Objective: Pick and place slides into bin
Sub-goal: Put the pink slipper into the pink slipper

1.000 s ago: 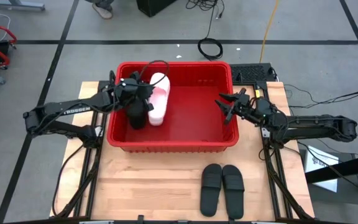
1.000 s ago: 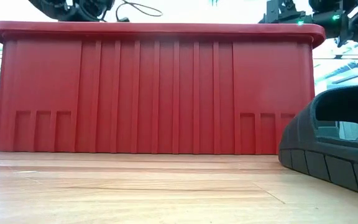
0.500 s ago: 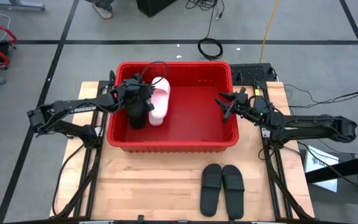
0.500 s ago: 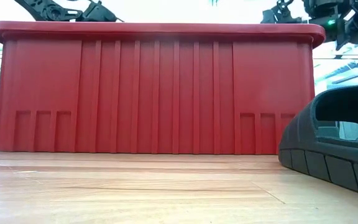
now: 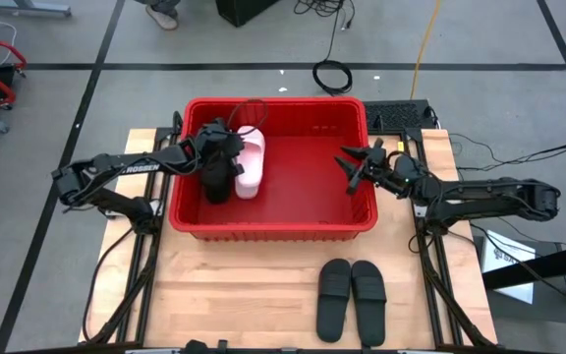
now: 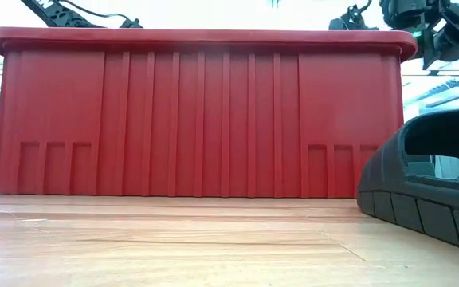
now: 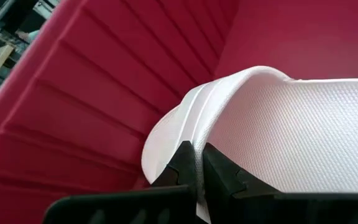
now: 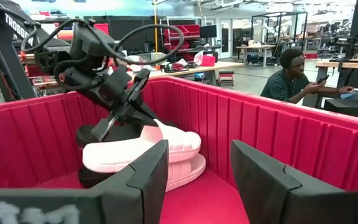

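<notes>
Left gripper [image 5: 232, 155]: we are pinching the pale pink slide [image 5: 252, 162] by its edge, inside the bin [image 5: 273, 228] at 9 o'clock.
Right gripper [image 5: 349, 163]: we are hovering it over the bin's 3 o'clock rim, fingers spread, nothing between them.
Black slides [image 5: 352, 298]: two are lying side by side on the table [image 5: 234, 295] at 6 o'clock, outside the bin.

Even bright overhead light, soft shadows, blown-out backlight behind the bin [image 6: 198, 112].

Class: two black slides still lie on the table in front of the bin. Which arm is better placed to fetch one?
Probably the right. The right gripper is open and empty above the bin; the left gripper is shut on a pink slide. The black slides lie toward its side.
</notes>
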### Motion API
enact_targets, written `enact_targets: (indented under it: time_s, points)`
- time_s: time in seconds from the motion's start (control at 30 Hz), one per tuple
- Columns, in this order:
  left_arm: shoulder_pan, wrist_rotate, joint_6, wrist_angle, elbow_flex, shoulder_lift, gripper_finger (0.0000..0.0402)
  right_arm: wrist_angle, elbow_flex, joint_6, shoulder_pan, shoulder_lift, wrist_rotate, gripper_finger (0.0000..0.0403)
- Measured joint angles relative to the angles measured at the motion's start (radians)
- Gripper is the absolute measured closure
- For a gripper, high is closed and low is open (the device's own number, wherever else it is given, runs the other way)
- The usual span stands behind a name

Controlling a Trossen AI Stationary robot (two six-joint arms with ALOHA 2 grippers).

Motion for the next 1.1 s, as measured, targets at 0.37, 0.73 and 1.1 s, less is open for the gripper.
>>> enact_targets:
  time_s: [0.37, 0.73, 1.1]
  points:
    - [0.042, 0.044, 0.016, -0.039, 0.000, -0.001, 0.0398, -0.001, 0.000, 0.018, 0.000, 0.005, -0.001, 0.0238]
    - [0.055, 0.040, 0.052, -0.058, 0.000, -0.001, 0.0399, -0.002, 0.000, 0.018, 0.000, 0.005, -0.001, 0.0238]
    - [0.064, 0.045, 0.017, -0.115, 0.002, -0.002, 0.0383, -0.002, 0.000, 0.018, 0.000, 0.005, -0.001, 0.0238]
